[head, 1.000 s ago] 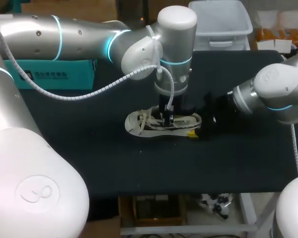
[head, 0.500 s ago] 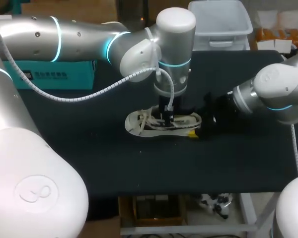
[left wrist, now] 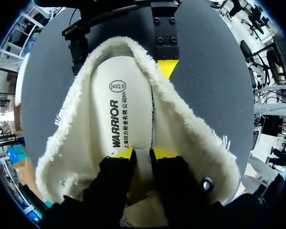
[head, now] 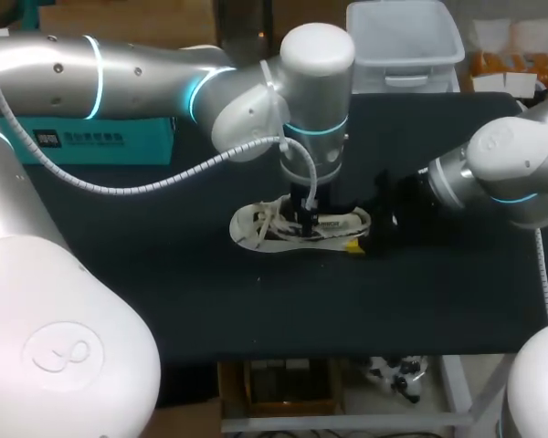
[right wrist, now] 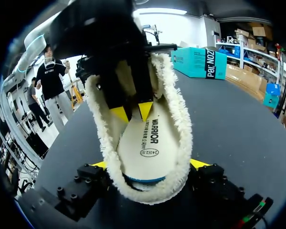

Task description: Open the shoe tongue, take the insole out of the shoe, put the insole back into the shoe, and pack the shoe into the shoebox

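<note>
Shoe [head: 267, 234] on black table [head: 210, 301], teal box [head: 110, 139] at rear left

The insole [left wrist: 128, 119] in the shoe [left wrist: 190, 143] bears black print: 1 word in bold capitals along its length, 1 line of small characters just beside that word, and an oval stamp with a size figure nearer the heel. The teal shoebox [head: 119, 146] carries white lettering on its side and a small black label near 1 end.
</note>
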You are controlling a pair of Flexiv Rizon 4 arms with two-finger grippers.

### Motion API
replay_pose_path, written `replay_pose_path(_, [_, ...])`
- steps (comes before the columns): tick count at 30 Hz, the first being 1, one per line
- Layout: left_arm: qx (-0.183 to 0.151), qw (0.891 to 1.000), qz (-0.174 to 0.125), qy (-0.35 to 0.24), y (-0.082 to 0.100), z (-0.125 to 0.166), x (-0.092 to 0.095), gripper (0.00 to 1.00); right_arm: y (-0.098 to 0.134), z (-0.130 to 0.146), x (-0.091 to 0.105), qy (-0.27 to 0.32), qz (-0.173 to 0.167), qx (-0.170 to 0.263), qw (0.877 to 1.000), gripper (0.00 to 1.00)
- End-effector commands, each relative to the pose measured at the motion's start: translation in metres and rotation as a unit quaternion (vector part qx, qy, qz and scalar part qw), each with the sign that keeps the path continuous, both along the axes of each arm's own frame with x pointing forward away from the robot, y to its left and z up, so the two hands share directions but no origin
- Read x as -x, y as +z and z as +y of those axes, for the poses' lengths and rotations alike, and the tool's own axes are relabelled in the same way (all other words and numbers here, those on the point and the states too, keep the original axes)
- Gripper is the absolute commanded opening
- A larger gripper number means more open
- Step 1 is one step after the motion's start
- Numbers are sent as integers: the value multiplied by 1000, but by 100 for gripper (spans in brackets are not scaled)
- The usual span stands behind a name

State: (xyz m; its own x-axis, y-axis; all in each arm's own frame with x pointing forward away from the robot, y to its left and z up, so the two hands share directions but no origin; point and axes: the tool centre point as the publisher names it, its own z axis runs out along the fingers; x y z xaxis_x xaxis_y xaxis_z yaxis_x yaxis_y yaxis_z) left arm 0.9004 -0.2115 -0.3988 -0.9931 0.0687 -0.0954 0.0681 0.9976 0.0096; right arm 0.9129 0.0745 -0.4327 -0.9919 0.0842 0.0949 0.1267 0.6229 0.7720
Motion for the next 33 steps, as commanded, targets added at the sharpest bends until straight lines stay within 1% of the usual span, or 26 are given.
replay_pose_path(1, [-7, 1000, -11, 4, -83, -6, -11, 25, -6, -1, 1, -1, -1, -1, 1000, 0])
replay_pose_path(8, [-11, 999, -41, 15, -91, -9, -36, 22, -6, -1, 1, -1, -1, -1, 1000, 0])
replay_pose_path(17, [-10, 998, -54, 21, -103, -10, -64, 20, -6, -1, 1, -1, -1, -1, 1000, 0])
replay_pose_path(18, [-10, 998, -55, 21, -104, -10, -66, 16, -6, -1, 1, -1, -1, -1, 1000, 0])
replay_pose_path(19, [-9, 998, -57, 22, -104, -10, -68, 6, -6, -1, 1, -1, -1, -1, 1000, 0])
replay_pose_path(20, [-9, 998, -58, 22, -104, -10, -70, 0, -6, -1, 1, -1, -1, -1, 1000, 0])
replay_pose_path(22, [-8, 998, -59, 22, -103, -10, -73, 0, -6, -1, 1, -1, -1, -1, 1000, 0])
replay_pose_path(26, [0, 998, -57, 17, -94, -10, -79, 0, -6, -1, 1, -1, -1, -1, 1000, 0])
replay_pose_path(30, [7, 998, -64, 15, -77, -13, -82, 0, -6, -1, 1, -1, -1, -1, 1000, 0])
replay_pose_path(33, [12, 998, -68, 11, -64, -15, -80, 0, -6, -1, 1, -1, -1, -1, 1000, 0])
